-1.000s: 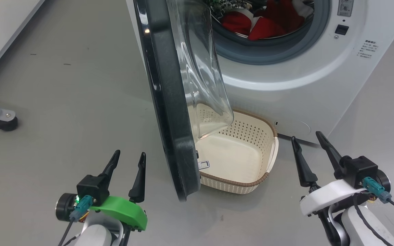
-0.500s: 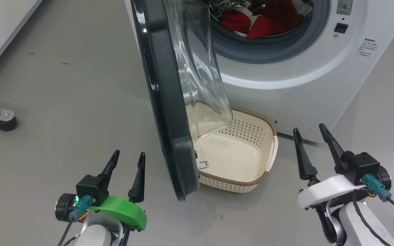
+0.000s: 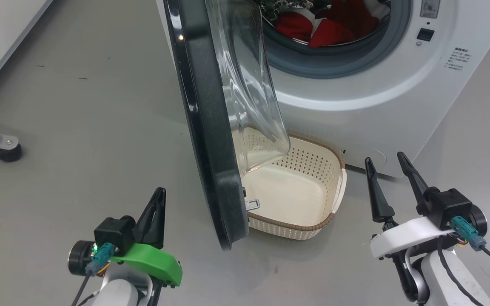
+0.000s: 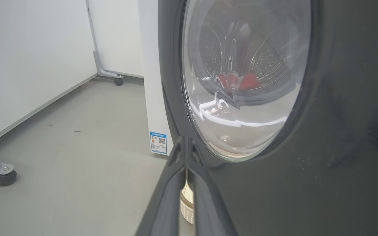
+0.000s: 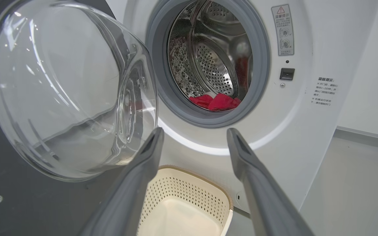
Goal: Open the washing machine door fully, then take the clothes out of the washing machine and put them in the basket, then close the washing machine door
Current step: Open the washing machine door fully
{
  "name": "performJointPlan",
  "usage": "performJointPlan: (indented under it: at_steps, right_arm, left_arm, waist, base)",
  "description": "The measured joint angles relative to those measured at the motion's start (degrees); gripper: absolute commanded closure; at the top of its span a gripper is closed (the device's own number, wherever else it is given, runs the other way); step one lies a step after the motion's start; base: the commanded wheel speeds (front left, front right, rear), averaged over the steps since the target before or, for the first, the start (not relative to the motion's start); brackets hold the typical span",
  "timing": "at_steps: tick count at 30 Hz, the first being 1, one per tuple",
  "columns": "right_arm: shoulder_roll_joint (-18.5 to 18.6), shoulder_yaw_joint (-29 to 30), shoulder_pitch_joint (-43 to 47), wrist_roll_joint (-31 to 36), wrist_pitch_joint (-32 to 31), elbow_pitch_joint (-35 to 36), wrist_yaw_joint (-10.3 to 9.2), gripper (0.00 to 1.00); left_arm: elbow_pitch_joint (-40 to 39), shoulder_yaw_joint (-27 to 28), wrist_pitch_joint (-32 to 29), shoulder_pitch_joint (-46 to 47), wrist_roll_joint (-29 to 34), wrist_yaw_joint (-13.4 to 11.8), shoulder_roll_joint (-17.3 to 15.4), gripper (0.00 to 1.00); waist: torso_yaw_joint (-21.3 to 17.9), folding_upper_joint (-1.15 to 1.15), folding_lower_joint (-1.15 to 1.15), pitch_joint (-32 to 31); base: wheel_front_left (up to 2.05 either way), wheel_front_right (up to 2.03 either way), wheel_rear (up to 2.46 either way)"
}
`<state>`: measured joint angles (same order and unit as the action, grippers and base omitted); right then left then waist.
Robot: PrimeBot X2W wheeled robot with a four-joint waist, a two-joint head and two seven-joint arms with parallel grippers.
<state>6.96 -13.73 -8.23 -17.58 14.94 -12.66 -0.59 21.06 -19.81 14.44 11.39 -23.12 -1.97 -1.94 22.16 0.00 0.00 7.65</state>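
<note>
Head view looks down on the washing machine door; wrist views flank it closely.

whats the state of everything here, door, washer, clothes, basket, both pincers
washing machine door, open, standing out at roughly a right angle
washing machine, mouth uncovered, drum not yet emptied
clothes, red, lying in the drum, not held
basket, upright on the floor before the machine, empty
left pincer, shut, empty, by the door's outer face
right pincer, open, empty, beside the basket
</note>
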Motion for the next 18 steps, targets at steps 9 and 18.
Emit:
performJointPlan:
  at_steps: [9,18]
  right_arm:
    - [-0.9,1.3,0.2,0.6,0.0,-0.1,1.04,0.0]
    - [-1.5,2.8,0.7,1.4,0.0,-0.2,1.71,0.0]
  left_arm:
    - [-2.8,1.9,0.0,0.0,0.2,-0.8,0.0,1.0]
    - [-15.8,5.9,0.0,2.8,3.9,-1.8,0.0,1.0]
  waist:
    - [0.2,0.0,0.0,-0.1]
    - [0.6,0.0,0.0,-0.3]
  base:
    - [0.0,0.0,0.0]
    - [0.0,0.0,0.0]
